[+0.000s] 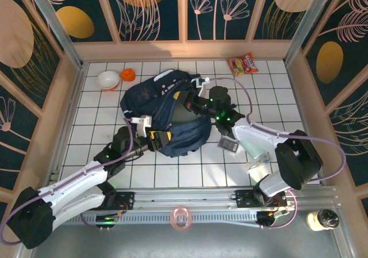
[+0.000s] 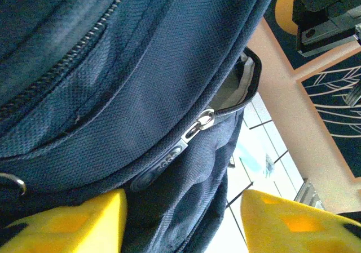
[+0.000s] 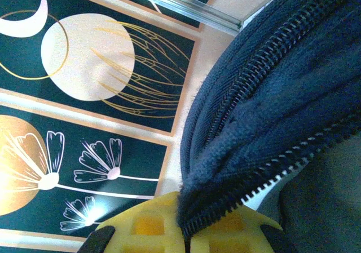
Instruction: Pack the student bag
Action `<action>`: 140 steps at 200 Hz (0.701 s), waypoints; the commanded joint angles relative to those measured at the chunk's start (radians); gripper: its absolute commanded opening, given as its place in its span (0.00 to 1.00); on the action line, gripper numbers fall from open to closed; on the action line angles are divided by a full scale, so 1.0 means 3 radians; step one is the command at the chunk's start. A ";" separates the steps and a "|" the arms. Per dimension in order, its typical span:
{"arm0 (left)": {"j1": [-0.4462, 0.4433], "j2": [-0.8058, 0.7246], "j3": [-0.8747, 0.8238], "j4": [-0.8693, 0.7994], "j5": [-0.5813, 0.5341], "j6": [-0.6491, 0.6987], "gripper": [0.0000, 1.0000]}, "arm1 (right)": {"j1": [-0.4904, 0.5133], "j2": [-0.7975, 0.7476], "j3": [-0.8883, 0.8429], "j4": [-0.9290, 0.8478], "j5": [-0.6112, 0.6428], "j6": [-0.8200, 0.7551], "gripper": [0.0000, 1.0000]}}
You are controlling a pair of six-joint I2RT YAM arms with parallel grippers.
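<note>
Clamped tight, the right gripper (image 3: 186, 230) has its two yellow pads (image 3: 146, 227) pressed together on a fold of the student bag (image 3: 282, 84), right at an unzipped edge where a row of zipper teeth (image 3: 271, 174) runs down into the pinch. From above, this gripper (image 1: 183, 99) sits over the middle of the bag, pointing left. The right arm behind it rises from its base at the near right, bends sharply at the elbow and stretches back across the tiles to reach the bag from the right side.

The left gripper (image 2: 183, 219) stands about half open. Its yellow pads (image 2: 73, 222) are well apart, with a bulge of navy fabric between them. The left-hand pad lies against the cloth, while a strip of white tile shows between the cloth and the other pad, so nothing is clamped. A metal zipper pull (image 2: 194, 130) hangs just above, at the end of a gaping opening. Seen from above, the left gripper (image 1: 160, 137) meets the bag's near edge, its arm stretched low from the near left corner.

The student bag (image 1: 155, 94) lies slumped in the middle of the tiled table (image 1: 92, 131). A white bowl (image 1: 108, 80) and a small orange object (image 1: 127, 74) sit near its far left side, and a snack packet (image 1: 242, 64) lies well apart at the far right.
</note>
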 commanded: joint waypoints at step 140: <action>-0.0003 0.0236 -0.0030 0.0446 0.0097 0.0096 0.42 | 0.0055 -0.0019 0.0181 0.0462 -0.0078 -0.0048 0.00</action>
